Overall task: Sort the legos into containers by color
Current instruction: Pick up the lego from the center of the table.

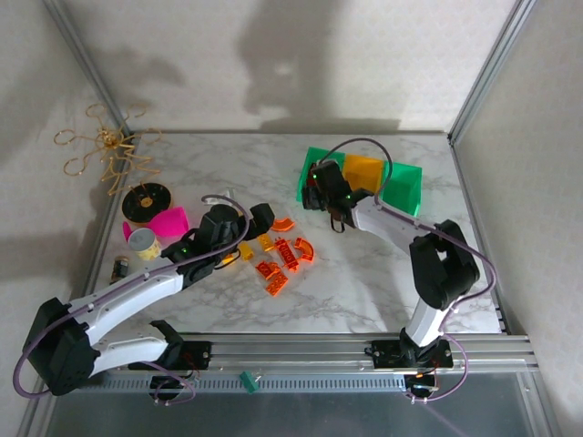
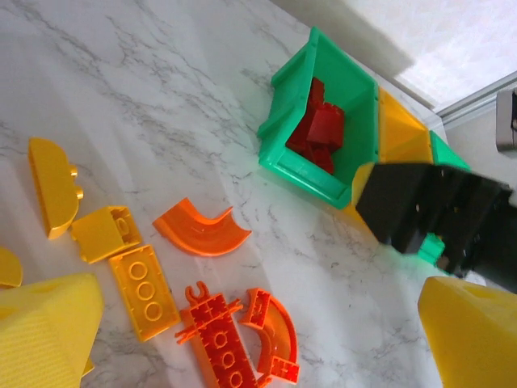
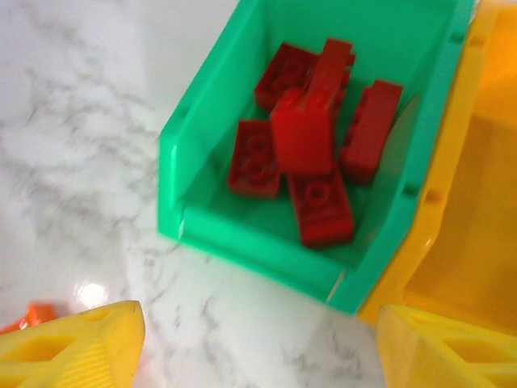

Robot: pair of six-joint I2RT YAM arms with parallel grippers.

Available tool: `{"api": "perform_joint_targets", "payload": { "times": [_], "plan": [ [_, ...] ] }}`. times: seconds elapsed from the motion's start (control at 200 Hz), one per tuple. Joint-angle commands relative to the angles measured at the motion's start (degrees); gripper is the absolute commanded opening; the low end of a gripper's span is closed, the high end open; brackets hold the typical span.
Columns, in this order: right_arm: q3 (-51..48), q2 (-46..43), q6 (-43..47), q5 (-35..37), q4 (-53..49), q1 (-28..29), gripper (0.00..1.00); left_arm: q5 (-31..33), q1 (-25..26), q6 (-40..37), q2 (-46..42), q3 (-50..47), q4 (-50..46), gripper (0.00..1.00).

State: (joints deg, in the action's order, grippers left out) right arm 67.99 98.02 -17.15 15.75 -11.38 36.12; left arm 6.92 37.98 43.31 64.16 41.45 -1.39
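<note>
The right pincer (image 3: 258, 356) hangs spread and empty above the end green bin (image 3: 190, 162), where red bricks (image 3: 303, 153) lie piled. The left pincer (image 2: 258, 339), also spread and empty, hovers over loose orange and yellow legos (image 2: 202, 230) on the marble worktop (image 2: 121, 97).

Here's the green bin (image 3: 190, 174): smooth plastic, faint sheen. Inside it the red bricks (image 3: 303, 145), glossy moulded plastic. The table (image 3: 73, 121) is marble-patterned, polished, throwing a bright glare spot. The fingers (image 2: 44, 327) of the left gripper (image 2: 258, 327): yellow, matt, finely woven texture. The orange curved brick (image 2: 202, 230), slick plastic
</note>
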Motion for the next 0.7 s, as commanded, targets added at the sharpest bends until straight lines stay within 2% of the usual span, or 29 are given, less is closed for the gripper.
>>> {"api": "perform_joint_targets", "payload": {
  "times": [0.0,0.165,0.235,0.395,0.576,0.696],
  "plan": [
    [-5.8,-5.0,-0.7,-1.7,-1.3,1.9,0.75,-2.2,-0.2,0.3,-2.2,-1.6,-3.6,1.00],
    [-11.3,-7.9,-3.6,-3.8,-5.2,3.4,0.74,-3.3,0.2,1.4,-3.8,-3.1,-5.2,1.00],
    [-12.8,-8.3,-5.9,-2.9,-6.8,5.9,0.74,-3.7,0.5,1.7,-4.3,-4.1,-5.0,1.00],
    [-14.1,-7.4,-12.4,-5.0,-6.0,8.7,0.74,-3.3,0.8,2.8,-4.9,-5.5,-4.4,1.00],
    [-13.1,-4.3,-14.5,-1.7,-5.1,9.5,0.62,-3.4,1.0,3.4,-4.5,-5.8,-4.0,1.00],
    [-12.2,-2.1,-13.7,-2.7,-3.8,9.5,0.53,-3.2,1.1,2.9,-4.6,-5.7,-4.3,1.00]
  ]
}}
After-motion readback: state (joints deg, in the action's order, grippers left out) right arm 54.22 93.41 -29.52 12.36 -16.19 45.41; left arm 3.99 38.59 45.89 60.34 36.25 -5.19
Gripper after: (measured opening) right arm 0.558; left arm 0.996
